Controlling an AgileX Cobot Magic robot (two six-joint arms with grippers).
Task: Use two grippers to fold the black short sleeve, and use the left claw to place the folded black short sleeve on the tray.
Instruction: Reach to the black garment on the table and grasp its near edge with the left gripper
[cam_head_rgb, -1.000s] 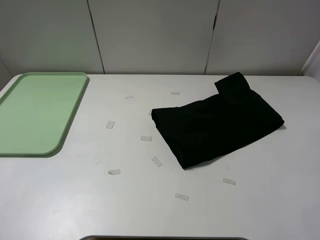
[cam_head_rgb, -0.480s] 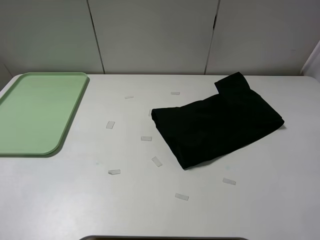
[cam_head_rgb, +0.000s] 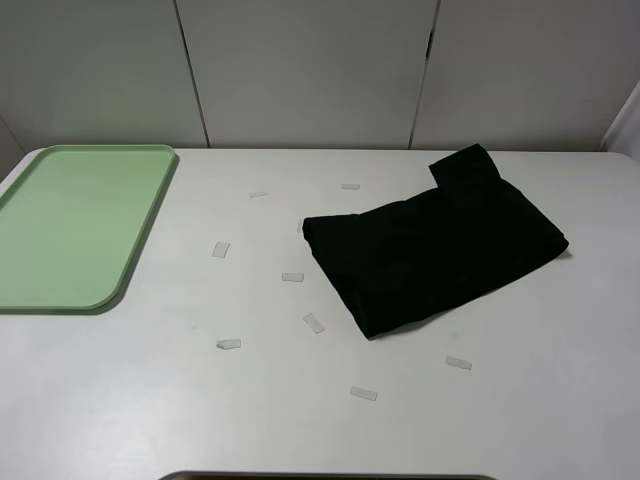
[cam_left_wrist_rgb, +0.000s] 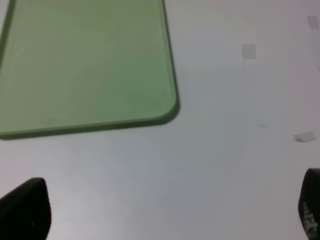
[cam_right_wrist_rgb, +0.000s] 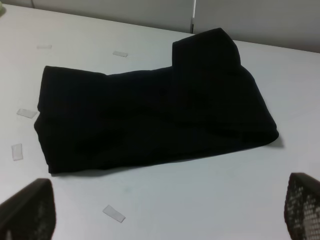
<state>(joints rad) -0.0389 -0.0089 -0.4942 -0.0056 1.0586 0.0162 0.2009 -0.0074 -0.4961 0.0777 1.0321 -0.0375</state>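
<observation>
Two grippers, one shirt, one tray, all logged on my table (cam_head_rgb: 300, 430).

Shirt (cam_head_rgb: 435, 250): black, lying flat on the right half of the table in the high view. It is bundled into a slanted, roughly rectangular packet with a small flap jutting from its far corner. No lettering or label shows, and nothing touches it. I judge it soft, light and floppy, several layers thick. It would likely sag and fall open if lifted by one layer, and should drag easily over the smooth top. I would take hold at edges where the layers stack, such as the near left corner and the right-hand fold. The pinch should go deep enough to catch the full thickness.

Tray (cam_head_rgb: 70, 225): pale green, low rim, bare, at the far left, well apart from the shirt.

Left gripper (cam_left_wrist_rgb: 167, 212): jaws spread wide, nothing between them, over bare table near the tray's rounded corner.

Right gripper (cam_right_wrist_rgb: 165, 210): jaws spread wide, nothing between them, facing the shirt from the near side and apart from it.

Neither arm shows in the high view.

Tape strips (cam_head_rgb: 314, 322): several small pale pieces scattered between tray and shirt.

Status: I judge the tray placement not yet done. I cannot tell how many folds remain.
</observation>
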